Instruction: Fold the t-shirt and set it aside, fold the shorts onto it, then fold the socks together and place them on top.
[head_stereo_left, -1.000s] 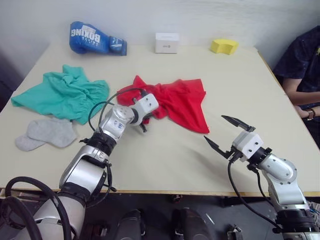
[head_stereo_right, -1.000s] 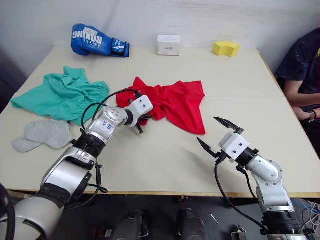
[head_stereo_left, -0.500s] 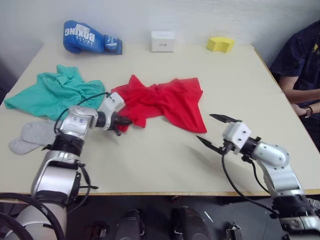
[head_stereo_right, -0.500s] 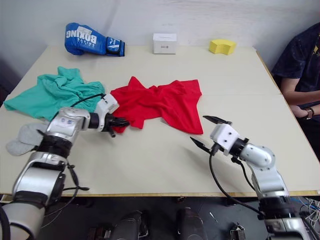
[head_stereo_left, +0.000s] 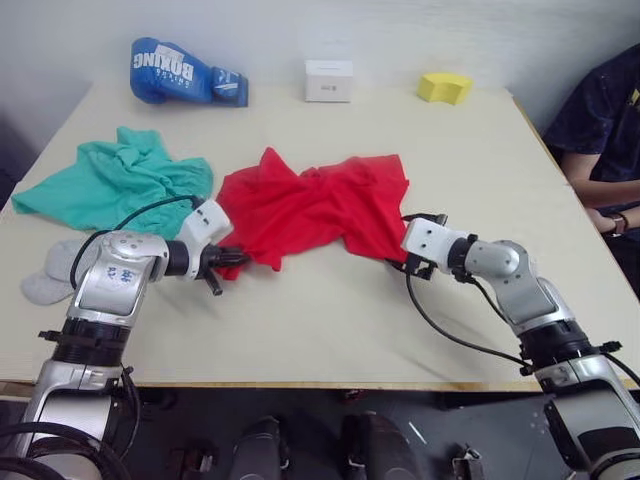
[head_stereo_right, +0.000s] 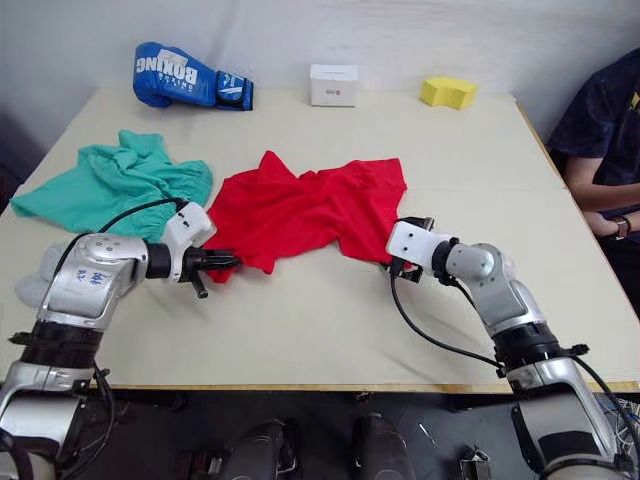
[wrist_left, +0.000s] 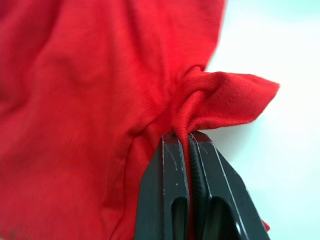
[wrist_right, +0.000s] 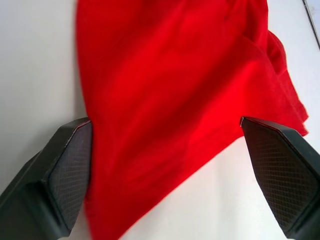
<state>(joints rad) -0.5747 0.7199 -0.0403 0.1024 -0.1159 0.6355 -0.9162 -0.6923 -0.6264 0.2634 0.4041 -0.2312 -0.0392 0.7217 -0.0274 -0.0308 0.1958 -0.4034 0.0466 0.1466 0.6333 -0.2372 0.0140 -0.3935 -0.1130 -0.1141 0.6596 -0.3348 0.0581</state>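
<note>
The t-shirt (head_stereo_left: 310, 205) lies crumpled mid-bench, between the teal shorts (head_stereo_left: 115, 180) at the left and bare bench (head_stereo_left: 500, 150) at the right; the grey socks (head_stereo_left: 45, 275) sit near the left edge. The left hand (head_stereo_right: 222, 262) is clamped on the shirt's near-left corner. The right hand (wrist_right: 165, 165) is spread wide, straddling the near-right hem. Judging by this, the shirt is being spread for folding; next the right hand should close on the hem.

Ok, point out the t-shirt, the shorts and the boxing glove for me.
t-shirt (head_stereo_left: 310, 205): left eye view, middle of the spread red fabric.
shorts (head_stereo_left: 115, 180): left eye view, centre of the crumpled teal cloth.
boxing glove (head_stereo_left: 170, 72): left eye view, on the blue padded body by the lettering.
</note>
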